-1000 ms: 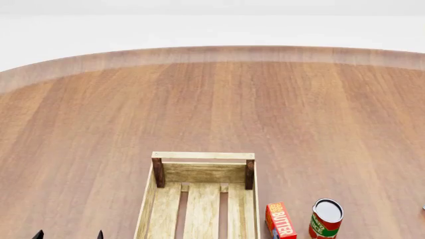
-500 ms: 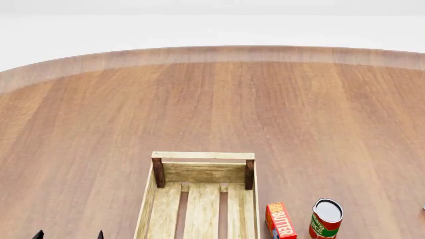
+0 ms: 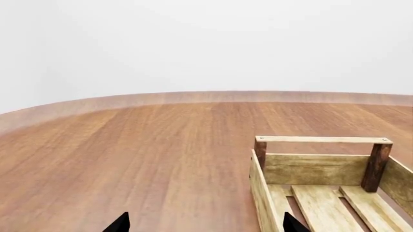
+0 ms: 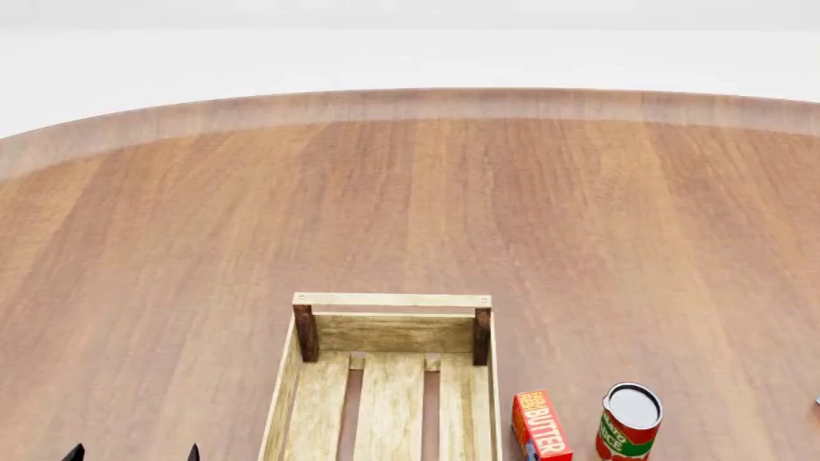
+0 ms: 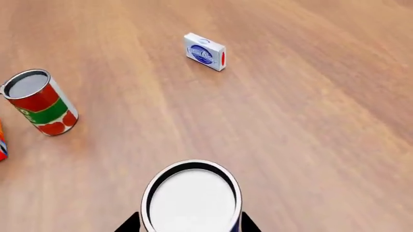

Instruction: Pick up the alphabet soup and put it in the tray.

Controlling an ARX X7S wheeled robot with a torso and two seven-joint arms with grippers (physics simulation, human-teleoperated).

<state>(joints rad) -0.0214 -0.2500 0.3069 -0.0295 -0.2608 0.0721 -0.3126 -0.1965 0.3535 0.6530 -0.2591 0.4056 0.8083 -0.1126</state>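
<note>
In the right wrist view the alphabet soup (image 5: pixel 191 198) shows from above: a pale white top with a sliver of blue label at its side. It sits between the dark fingertips (image 5: pixel 131 223) of my right gripper (image 5: pixel 189 223), which press close on both sides. This can and gripper are out of the head view. The tray (image 4: pixel 391 300), a light-wood slatted crate with dark corner posts, lies at the bottom centre; it also shows in the left wrist view (image 3: pixel 322 139). My left gripper (image 3: pixel 203 224) is open and empty, left of the tray, low in the head view (image 4: pixel 133 453).
A red-and-green can (image 4: pixel 629 423) with a darker top stands right of the tray, also in the right wrist view (image 5: pixel 40 104). A red butter box (image 4: pixel 542 425) stands between it and the tray. A small white-and-blue box (image 5: pixel 205 51) lies farther out. The round table's far edge (image 4: pixel 410 96) curves across the back.
</note>
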